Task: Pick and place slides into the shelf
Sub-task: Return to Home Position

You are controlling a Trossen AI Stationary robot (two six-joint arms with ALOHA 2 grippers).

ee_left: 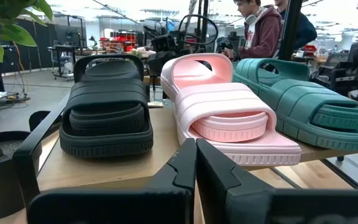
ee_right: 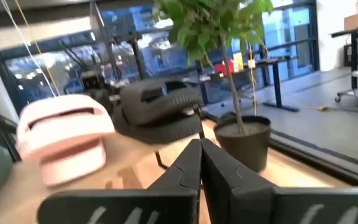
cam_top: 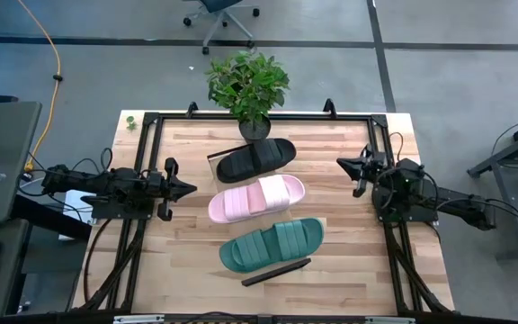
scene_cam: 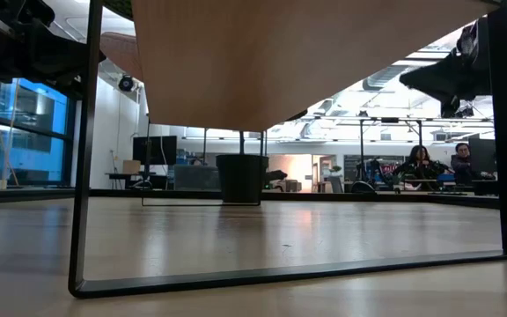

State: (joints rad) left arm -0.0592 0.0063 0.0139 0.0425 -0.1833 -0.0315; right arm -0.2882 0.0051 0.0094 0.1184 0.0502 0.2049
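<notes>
Three slides lie side by side, soles down, on the shelf's light-wood plank (ee_left: 98,167): the black slide (cam_top: 256,159) farthest, the pale pink slide (cam_top: 256,198) in the middle, the dark green slide (cam_top: 272,243) nearest. The shelf's black end bar (cam_top: 277,271) shows beside the green slide. My left gripper (cam_top: 190,190) hangs shut to the left of the slides, pointing at them (ee_left: 196,163). My right gripper (cam_top: 342,163) hangs shut to their right (ee_right: 200,155). The low view looks under the plank (scene_cam: 297,53).
A potted plant (cam_top: 249,85) stands at the table's far edge, just behind the black slide. A black frame (cam_top: 268,115) runs around the tabletop. People sit and stand in the room beyond the table (ee_left: 263,28). Bare tabletop lies between each gripper and the shelf.
</notes>
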